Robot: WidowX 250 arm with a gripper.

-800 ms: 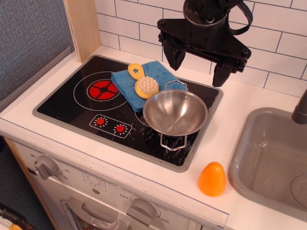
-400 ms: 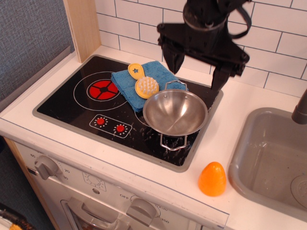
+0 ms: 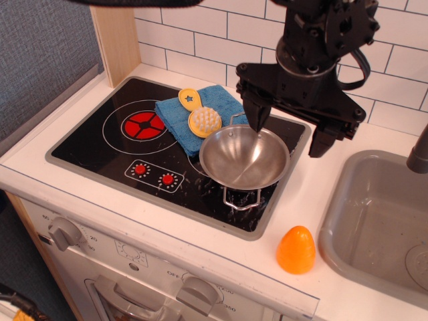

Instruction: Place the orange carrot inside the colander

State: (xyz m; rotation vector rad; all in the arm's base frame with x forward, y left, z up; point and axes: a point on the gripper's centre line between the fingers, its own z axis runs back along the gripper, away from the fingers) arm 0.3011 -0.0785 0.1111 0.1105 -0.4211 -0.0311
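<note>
Gripper (image 3: pixel 288 134) black, two fingers spread wide apart, nothing held between them; left fingertip (image 3: pixel 256 119) hangs over the far rim of the colander (image 3: pixel 245 158), right fingertip (image 3: pixel 319 142) sits over the white counter just past the stove's right edge. Colander: shiny steel bowl with two wire loop handles, one at the far side and one at the near side, resting on the black stovetop (image 3: pixel 100 144) toward its right part, nothing visible inside. Orange carrot (image 3: pixel 296 249) stands on the white counter (image 3: pixel 314 194) near the front edge, well apart from the colander and from the gripper, between the stove's front right corner and the grey sink basin (image 3: pixel 381 227). Blue cloth (image 3: pixel 200 110) lies on the stovetop behind and left of the colander, touching or slightly under its rim, cannot tell which. Yellow brush (image 3: pixel 200 115) lies on the cloth, bristled round head close to the colander. Red burner (image 3: pixel 145 124) printed left of the cloth. White tiled wall (image 3: pixel 200 40) behind. Grey knobs (image 3: pixel 63 232) on the stove's front panel below.
</note>
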